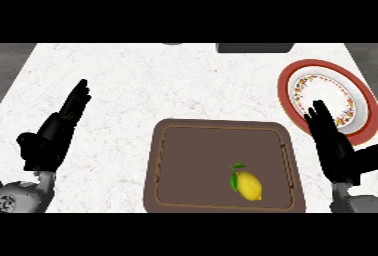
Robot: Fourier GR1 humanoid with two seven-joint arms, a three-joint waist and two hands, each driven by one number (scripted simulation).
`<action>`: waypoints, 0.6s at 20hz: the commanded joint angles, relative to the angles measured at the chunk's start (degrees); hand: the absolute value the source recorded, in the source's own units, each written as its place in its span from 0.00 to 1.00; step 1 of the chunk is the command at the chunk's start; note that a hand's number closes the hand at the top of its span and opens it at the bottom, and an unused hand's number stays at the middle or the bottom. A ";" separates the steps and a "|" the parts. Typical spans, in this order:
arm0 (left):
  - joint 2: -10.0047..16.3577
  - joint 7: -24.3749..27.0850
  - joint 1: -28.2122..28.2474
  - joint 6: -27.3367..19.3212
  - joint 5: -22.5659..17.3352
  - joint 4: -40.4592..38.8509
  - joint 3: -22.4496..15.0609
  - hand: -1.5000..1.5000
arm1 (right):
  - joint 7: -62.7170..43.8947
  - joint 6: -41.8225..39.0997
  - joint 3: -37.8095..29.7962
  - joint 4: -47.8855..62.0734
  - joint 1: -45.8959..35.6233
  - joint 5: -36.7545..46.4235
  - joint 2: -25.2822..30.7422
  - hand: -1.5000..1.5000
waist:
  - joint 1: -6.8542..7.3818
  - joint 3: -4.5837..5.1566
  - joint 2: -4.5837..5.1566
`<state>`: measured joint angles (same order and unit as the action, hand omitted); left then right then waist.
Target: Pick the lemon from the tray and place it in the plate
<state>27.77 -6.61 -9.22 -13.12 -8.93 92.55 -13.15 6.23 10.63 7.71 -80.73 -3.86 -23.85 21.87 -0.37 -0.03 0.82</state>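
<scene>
Centrally, a brown tray (pixel 159 165) with a raised rim was seen lying flat on the white, speckled bench (pixel 148 80), and all other places were reckoned from it. The lemon (pixel 249 186), yellow with a small green leaf at its far end, was found inside the tray, in its near right part, close to the near rim and apart from the right rim; it was touched by nothing. A plate (pixel 291 75), white with a patterned band and a red rim, was set on the bench beyond and to the right of the tray's far right corner, apart from the tray. The right robot hand (pixel 332 145) was held just to the right of the tray, its fingers straight and spread, nothing being grasped; its fingertips were seen over the plate's white inner part, though contact could not be judged. The left robot hand (pixel 55 132) was held well to the left of the tray, fingers likewise straight and pointed away, with nothing in them. A dark object (pixel 255 48) was partly shown well beyond the tray's far side.
</scene>
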 commanded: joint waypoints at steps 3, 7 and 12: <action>-4.85 -4.17 1.42 -0.30 -2.92 -5.34 -1.21 0.50 | -0.65 -11.02 4.64 -5.96 -12.80 1.27 4.05 1.00 | 2.27 0.15 -0.48; -7.75 -5.76 5.12 1.01 -5.68 -7.59 -3.24 0.50 | 4.61 -14.14 5.99 -9.09 -21.04 18.55 19.73 1.00 | 3.80 2.21 -1.40; -11.50 -3.23 8.15 3.11 -9.66 -12.18 -0.62 0.50 | 16.42 -16.72 1.68 4.46 -23.29 11.49 7.39 0.00 | 1.33 0.02 -0.57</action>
<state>17.70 -10.70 -3.33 -11.98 -16.06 82.42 -15.09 16.39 -3.50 10.77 -81.00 -24.34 -12.97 31.22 1.83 0.21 0.45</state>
